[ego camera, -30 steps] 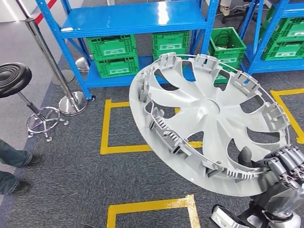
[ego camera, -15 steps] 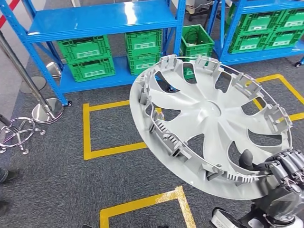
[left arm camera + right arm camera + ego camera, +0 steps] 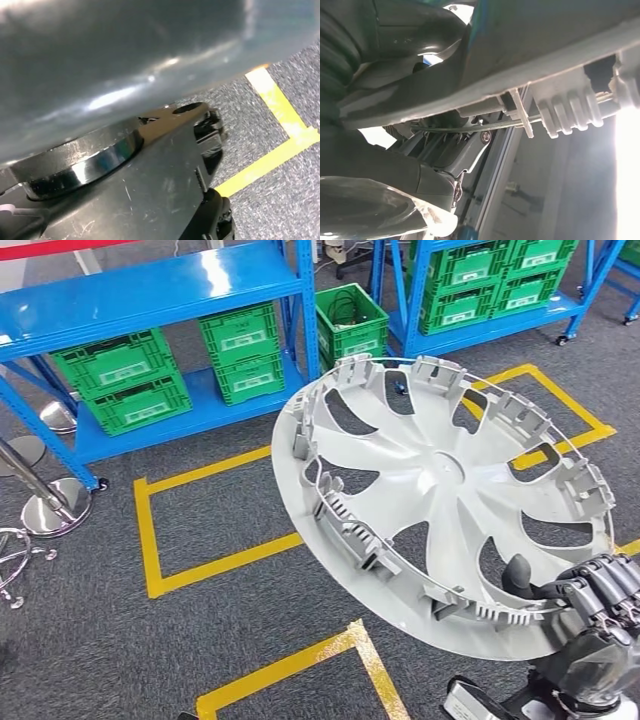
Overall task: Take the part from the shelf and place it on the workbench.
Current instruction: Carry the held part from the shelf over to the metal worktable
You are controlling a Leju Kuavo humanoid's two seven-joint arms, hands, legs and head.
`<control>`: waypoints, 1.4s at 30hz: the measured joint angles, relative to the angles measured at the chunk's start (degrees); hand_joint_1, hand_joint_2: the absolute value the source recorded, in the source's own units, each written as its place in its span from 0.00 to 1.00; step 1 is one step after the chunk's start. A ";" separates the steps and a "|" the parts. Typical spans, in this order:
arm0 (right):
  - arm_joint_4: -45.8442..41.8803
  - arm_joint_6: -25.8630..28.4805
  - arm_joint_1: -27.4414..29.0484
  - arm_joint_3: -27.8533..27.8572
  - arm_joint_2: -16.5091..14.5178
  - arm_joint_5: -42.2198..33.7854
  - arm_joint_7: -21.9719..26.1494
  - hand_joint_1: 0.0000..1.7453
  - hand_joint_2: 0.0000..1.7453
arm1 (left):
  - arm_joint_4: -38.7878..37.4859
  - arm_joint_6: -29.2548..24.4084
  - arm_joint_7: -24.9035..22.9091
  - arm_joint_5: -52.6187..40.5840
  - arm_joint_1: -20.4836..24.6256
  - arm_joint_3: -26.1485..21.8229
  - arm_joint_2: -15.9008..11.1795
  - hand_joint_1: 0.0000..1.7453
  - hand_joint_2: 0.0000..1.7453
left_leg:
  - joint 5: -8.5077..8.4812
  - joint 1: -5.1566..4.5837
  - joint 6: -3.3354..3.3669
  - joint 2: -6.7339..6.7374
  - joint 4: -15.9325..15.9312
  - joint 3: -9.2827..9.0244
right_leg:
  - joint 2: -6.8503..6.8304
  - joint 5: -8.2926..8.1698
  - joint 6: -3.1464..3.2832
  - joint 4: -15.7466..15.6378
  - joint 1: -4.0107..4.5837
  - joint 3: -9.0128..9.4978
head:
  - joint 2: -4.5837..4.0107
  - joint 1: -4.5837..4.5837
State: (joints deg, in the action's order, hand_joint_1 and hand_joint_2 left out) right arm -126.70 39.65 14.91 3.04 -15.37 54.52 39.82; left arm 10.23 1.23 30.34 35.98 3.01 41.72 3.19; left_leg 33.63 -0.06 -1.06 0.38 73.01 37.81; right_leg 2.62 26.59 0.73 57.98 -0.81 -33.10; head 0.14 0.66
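Note:
The part is a large silver wheel cover (image 3: 445, 480) with curved spokes and clips around its rim. It is held tilted in the air in front of me. My right hand (image 3: 604, 590) grips its near right rim at the lower right of the head view, thumb on the inner face. The right wrist view shows the cover's rim and clips (image 3: 561, 105) right beside the right hand (image 3: 376, 165). In the left wrist view a blurred grey surface (image 3: 113, 60) lies over the grey carpet; how my left hand lies is unclear.
A blue shelf (image 3: 151, 290) stands ahead with green crates (image 3: 121, 380) on its low level; another green crate (image 3: 351, 320) sits on the floor. Yellow tape (image 3: 219, 565) marks boxes on the carpet. A stanchion base (image 3: 56, 505) stands at the left.
The camera has turned, so the shelf, crates and tape have slid left in the picture; the stool's seat and a person's legs have left it. The wheel cover stays in the same grip.

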 joint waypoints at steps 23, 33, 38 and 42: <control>-0.05 0.02 0.20 0.02 0.00 -0.84 -0.02 1.00 1.00 | 0.02 -0.16 -0.18 0.02 0.29 -0.02 -0.27 0.00 0.00 | -6.58 -0.50 0.77 5.09 -16.01 -7.35 | -4.68 0.79 -1.09 0.16 -0.09 0.51 | -0.01 0.53; -0.04 0.02 0.00 -0.03 0.00 -0.58 0.00 1.00 1.00 | 0.02 -0.10 -0.20 0.02 -0.01 0.00 -0.42 0.00 0.00 | -3.93 -0.08 1.26 -2.20 -9.58 -5.43 | 1.28 -0.70 -0.13 0.14 0.14 -0.91 | -0.01 0.27; -0.31 0.02 -0.85 -0.07 0.01 1.18 0.00 1.00 1.00 | 0.03 -0.07 -0.52 -0.13 0.18 -0.01 -0.44 0.00 0.00 | -6.04 -0.42 2.56 -3.52 -16.92 -8.40 | 3.72 -1.68 -1.71 -0.08 -0.40 -1.90 | 0.00 0.20; -0.68 0.02 -1.81 -0.09 0.05 3.03 -0.01 1.00 1.00 | 0.04 -0.05 -0.61 -0.36 0.34 -0.02 -0.33 0.00 0.00 | -7.33 -0.11 2.77 -0.71 -18.62 -8.72 | -1.12 3.23 -2.38 7.52 -0.13 -6.00 | -0.01 0.60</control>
State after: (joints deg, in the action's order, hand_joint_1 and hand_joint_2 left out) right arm -127.38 39.67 13.09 2.95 -15.32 57.54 39.81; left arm 10.27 1.19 29.74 35.63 3.35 41.70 2.86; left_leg 26.30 -0.17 1.71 -0.32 54.39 29.09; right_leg 1.50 29.82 -1.65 65.49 -0.94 -39.09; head 0.14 1.26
